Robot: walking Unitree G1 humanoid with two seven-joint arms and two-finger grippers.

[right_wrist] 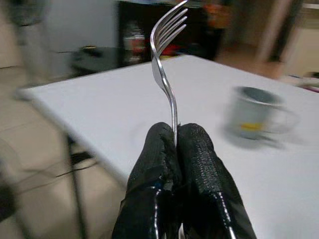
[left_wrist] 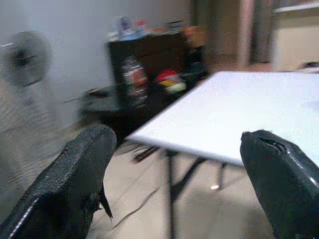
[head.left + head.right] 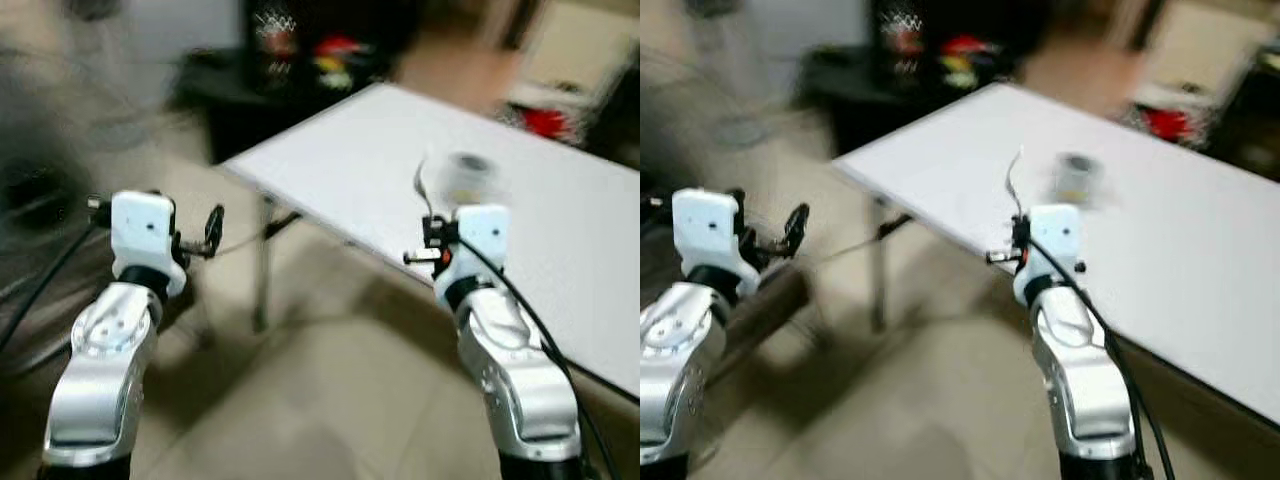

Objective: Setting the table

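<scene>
Pinching fork (image 1: 167,74), right end effector (image 1: 176,144) closed.

Beige tiled floor (image 3: 330,400), dark cabinet (image 2: 149,64)

Dark cabinet (image 3: 300,60) w/ blurred red & white items, upper centre; fan (image 2: 25,55) upper left, wrist view; beige tile floor (image 3: 330,400) below.

table (image 3: 560,230) ahead-right | mug (image 1: 254,117) on table, well in from its front edge | right claw (image 1: 177,144) with fork (image 1: 164,64) at table edge, before mug | left claw (image 2: 174,164) left of table, over floor (image 3: 330,400)
</scene>
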